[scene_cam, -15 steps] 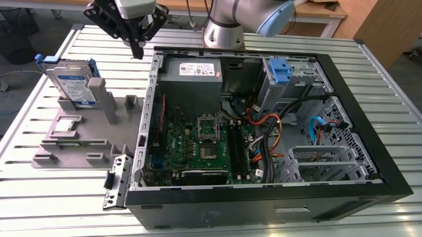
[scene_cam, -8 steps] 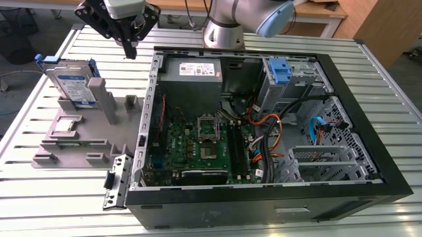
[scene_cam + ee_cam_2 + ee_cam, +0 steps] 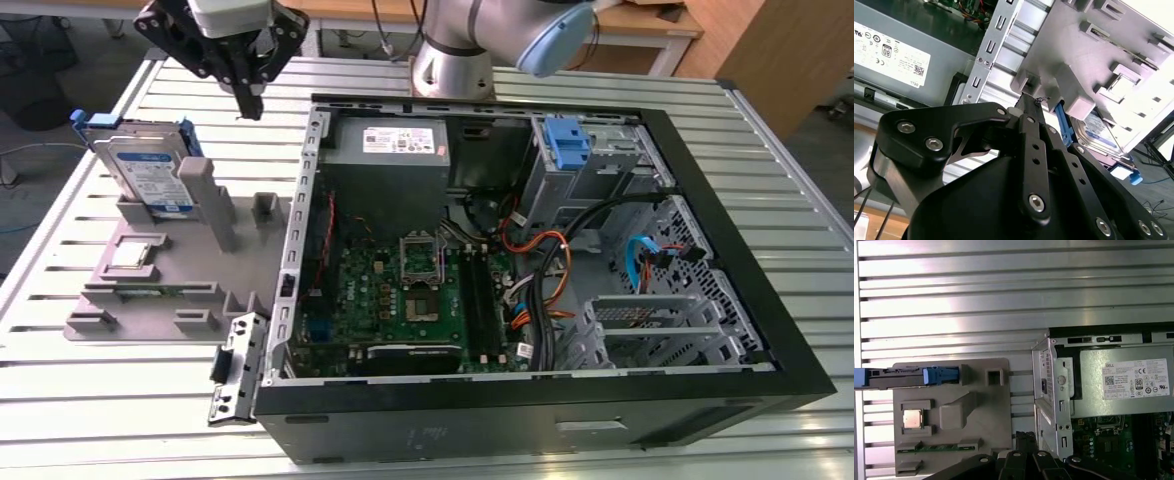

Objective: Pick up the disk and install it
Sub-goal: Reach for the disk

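Along the near edge of the slatted metal tabletop (image 3: 107,400) stands the black front wall of an open computer case (image 3: 467,420), which takes up the middle and the exterior view's right side of the surface. Inside it lies a green motherboard (image 3: 400,300), with orange and blue cables beside it. Deeper in are a grey power supply (image 3: 394,145) and an upright blue latch (image 3: 566,145). A loose metal bracket (image 3: 234,370) lies against the case's near corner on the exterior view's left. Just beyond it, toward the tabletop's edge on the exterior view's left, a grey fixture (image 3: 200,265) rests flat on the slats and carries a small square silver chip (image 3: 130,256) in one of its pockets. At the fixture's far end the disk (image 3: 147,175) stands upright on its edge in a slot, label facing the near edge, its blue carrier tabs sticking out at the top. In the first wrist view the disk (image 3: 904,376) appears edge-on along the fixture's (image 3: 989,405) far border, with the chip (image 3: 912,419) nearer the camera. The end effector (image 3: 250,105) hangs in the air above the slats near the tabletop's far edge, between the disk and the case's far corner. It touches neither. Its fingers are drawn narrow, tips together, and they hold nothing, as the second wrist view (image 3: 1029,100) also shows. Behind it, at the far edge, rises the arm's silver base (image 3: 454,65).
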Controlling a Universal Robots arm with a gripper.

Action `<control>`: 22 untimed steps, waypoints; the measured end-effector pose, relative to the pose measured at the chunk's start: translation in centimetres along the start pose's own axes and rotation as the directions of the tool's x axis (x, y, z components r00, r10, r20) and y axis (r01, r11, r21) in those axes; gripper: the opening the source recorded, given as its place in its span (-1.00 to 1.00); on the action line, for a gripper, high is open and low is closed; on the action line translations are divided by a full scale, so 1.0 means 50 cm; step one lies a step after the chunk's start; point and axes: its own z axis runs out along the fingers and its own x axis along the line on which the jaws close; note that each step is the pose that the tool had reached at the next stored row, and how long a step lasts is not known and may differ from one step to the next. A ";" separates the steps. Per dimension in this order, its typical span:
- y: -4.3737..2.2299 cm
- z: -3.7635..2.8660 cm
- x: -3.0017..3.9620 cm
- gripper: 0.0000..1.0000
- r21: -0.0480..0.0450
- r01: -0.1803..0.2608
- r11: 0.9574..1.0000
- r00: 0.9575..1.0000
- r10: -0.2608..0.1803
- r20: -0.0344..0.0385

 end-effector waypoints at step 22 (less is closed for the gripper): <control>-0.004 -0.001 0.057 -0.80 0.000 0.000 1.000 1.000 0.000 0.000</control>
